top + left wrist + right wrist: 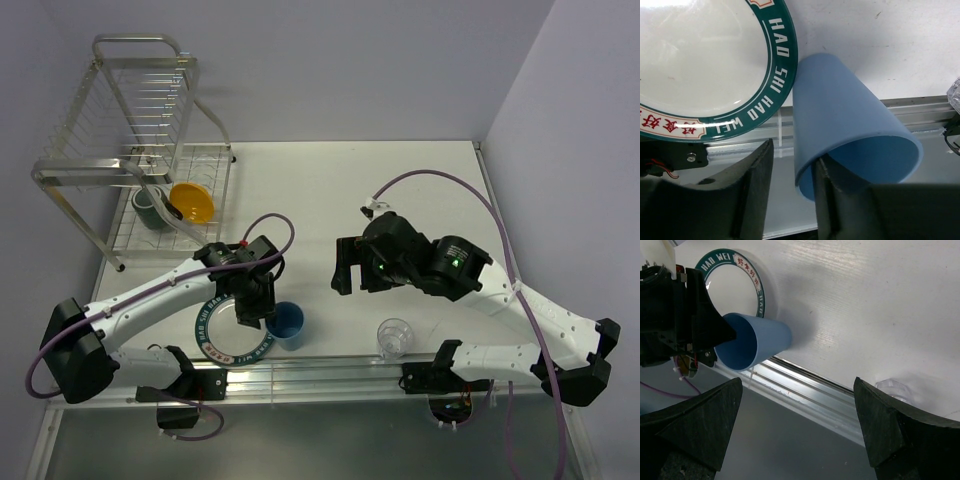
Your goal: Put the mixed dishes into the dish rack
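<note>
The left claw (256,310) is positioned over the rim of the light blue, smooth-walled tapered plastic cup (850,130). One black finger (840,205) sits inside the mouth against the inner wall. The other stands outside, with a visible gap to the outer wall. The jaws are apart and not clamped.

The cup stands upright, mouth up, on the white matte worktop (400,180), just beside the right edge of the round white plate (775,75). The plate's dark green rim carries white lettering, and the plate lies flat near the front edge.

The right claw (800,425) hangs above the worktop with its broad black jaws spread wide, holding nothing. The small clear ribbed glass (395,337) stands upright near the front edge, right of the cup and well apart from it.

The tall two-tier chrome wire dish rack (130,130) occupies the far left corner. Its lower tier holds the glossy orange-yellow bowl (191,203), tilted, and the dark green-grey mug (150,208) just to its left.
</note>
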Robot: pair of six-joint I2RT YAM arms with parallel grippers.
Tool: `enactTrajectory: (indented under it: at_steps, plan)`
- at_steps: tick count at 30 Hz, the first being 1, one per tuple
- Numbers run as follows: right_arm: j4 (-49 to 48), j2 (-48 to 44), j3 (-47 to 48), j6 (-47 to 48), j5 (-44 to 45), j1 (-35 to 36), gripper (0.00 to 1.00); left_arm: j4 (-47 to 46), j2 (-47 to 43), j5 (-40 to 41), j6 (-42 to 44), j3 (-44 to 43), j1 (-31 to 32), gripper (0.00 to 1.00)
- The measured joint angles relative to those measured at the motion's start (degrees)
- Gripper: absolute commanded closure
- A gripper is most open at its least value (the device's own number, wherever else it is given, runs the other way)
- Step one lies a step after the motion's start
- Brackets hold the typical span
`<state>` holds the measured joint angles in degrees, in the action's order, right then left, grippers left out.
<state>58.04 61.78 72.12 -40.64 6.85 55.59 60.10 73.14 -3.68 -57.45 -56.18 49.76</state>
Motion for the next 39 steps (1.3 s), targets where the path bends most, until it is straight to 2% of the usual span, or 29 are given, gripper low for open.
enactTrajectory:
  at_steps: [2,5,6,7,10,15,18,22,25,30,33,39]
  plan:
    - [0.0,0.0,0.0,0.0,0.0,0.0,0.01,-0.3,0.0,0.0,0.2,0.0,0.0,0.63]
    - [0.0,0.1,0.0,0.3,-0.1,-0.3,0.01,-0.5,0.5,0.1,0.8,-0.3,0.0,0.80]
    - [0.1,0.2,0.2,0.5,-0.3,-0.5,0.01,-0.4,0.8,0.1,1.0,-0.7,0.0,0.98]
    - [0.1,0.5,0.5,0.7,-0.6,-0.9,0.01,-0.1,1.3,0.2,1.3,-1.4,0.0,1.00]
    - [0.4,2.0,2.9,0.9,-2.7,-3.9,0.01,1.0,3.1,1.2,2.7,-5.5,0.1,1.00]
    - [0.8,3.5,9.4,-0.4,-10.0,-15.1,0.01,1.4,3.8,6.0,6.0,-18.9,0.1,1.00]
    - [0.7,4.4,13.7,-2.7,-16.4,-21.7,0.01,-3.7,1.5,11.4,9.2,-26.6,0.1,1.00]
    - [-2.1,6.4,16.2,-8.5,-29.0,-28.7,0.01,-9.6,-2.4,17.6,14.0,-32.1,0.1,1.00]
    - [-9.1,6.6,13.5,-15.6,-37.7,-31.9,0.01,-14.3,-4.8,21.4,17.8,-34.6,0.1,1.00]
    - [-29.2,6.6,6.5,-32.7,-48.1,-33.0,0.01,-22.0,-8.5,25.6,22.8,-34.2,0.1,1.00]
    - [-43.1,6.6,1.6,-43.2,-50.8,-33.0,0.01,-26.0,-10.8,26.4,24.9,-32.8,0.1,1.00]
    - [-59.7,9.7,1.0,-55.4,-51.3,-32.0,0.01,-32.6,-14.8,26.4,26.7,-28.6,0.1,1.00]
